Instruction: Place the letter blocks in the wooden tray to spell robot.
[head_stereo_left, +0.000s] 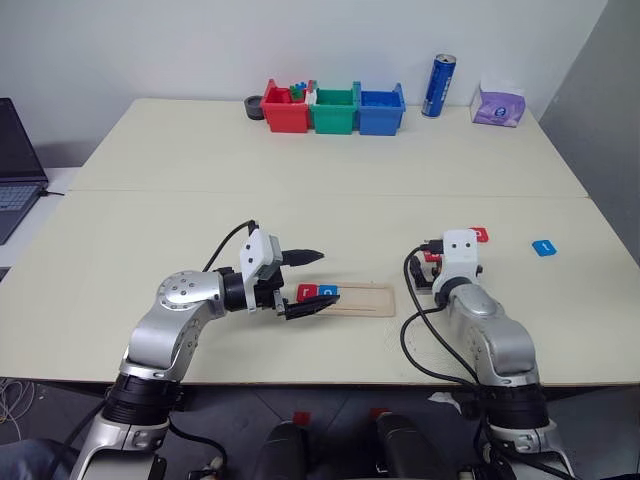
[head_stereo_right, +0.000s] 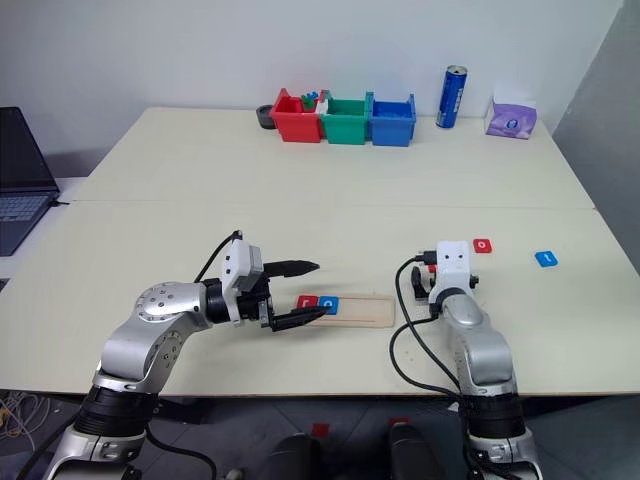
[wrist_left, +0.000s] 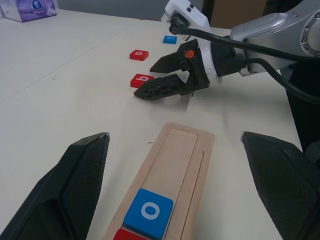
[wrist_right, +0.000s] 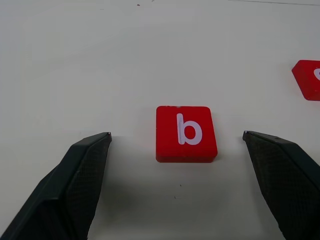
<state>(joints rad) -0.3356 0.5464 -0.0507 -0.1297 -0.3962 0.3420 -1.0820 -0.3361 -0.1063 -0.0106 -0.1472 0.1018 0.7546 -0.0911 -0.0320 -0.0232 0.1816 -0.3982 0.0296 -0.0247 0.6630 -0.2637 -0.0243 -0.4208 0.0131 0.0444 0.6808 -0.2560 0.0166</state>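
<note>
Red bin, green bin, blue bin, can, tissues.

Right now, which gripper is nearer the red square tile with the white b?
Right. The right gripper brackets the red b tile; the left gripper hovers over the wooden tray's other end.

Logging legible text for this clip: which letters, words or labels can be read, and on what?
"b": red tile on the table between the right gripper jaws.
"o": blue tile in the wooden tray.
"o": red tile on the table.
Blue can, purple tissue pack, far blue tile: unreadable.
</note>
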